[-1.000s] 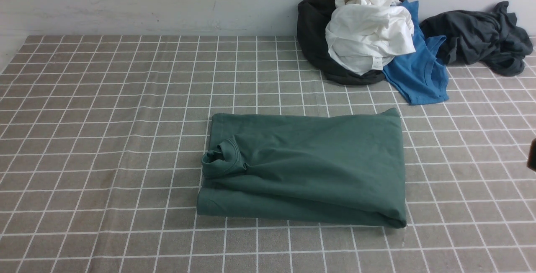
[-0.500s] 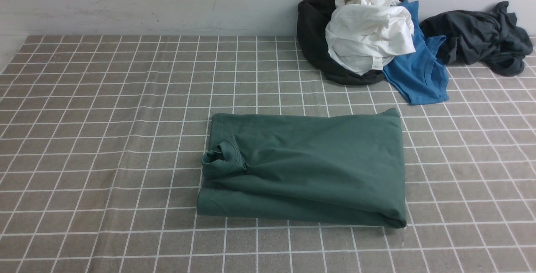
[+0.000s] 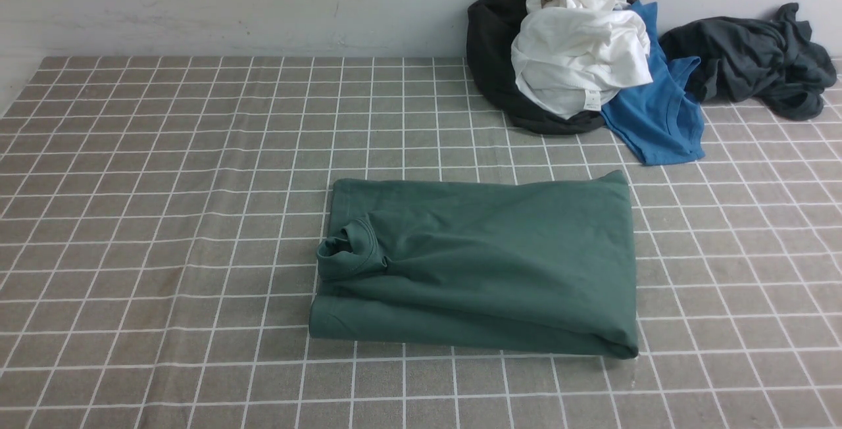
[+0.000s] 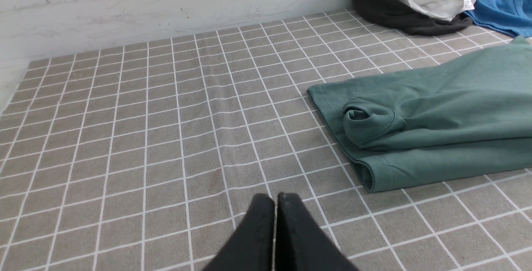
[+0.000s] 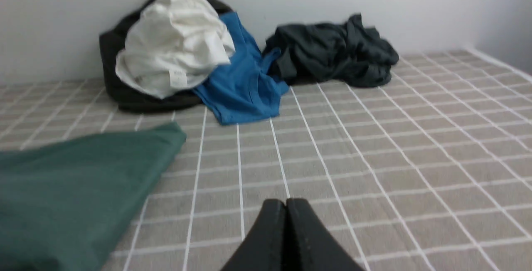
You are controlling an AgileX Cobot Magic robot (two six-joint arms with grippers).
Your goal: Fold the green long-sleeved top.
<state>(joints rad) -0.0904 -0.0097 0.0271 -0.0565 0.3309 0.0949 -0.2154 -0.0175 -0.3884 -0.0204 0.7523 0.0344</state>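
The dark forest-green long-sleeved jersey top (image 3: 480, 268) is already folded into a neat rectangle mid-table on the grey checked cloth (image 3: 164, 218), both the left gripper (image 4: 275, 204) and right gripper (image 5: 286, 208) are pinched closed on nothing nearby, so pretty much nothing's left.

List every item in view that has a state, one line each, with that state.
green top: folded into a flat rectangle, collar at its left end, untouched.
white garment: crumpled on the dark garment.
blue tee: unfolded, partly under the white one.
grey garment: crumpled by the wall.
left tool: shut, empty.
right tool: shut, empty.
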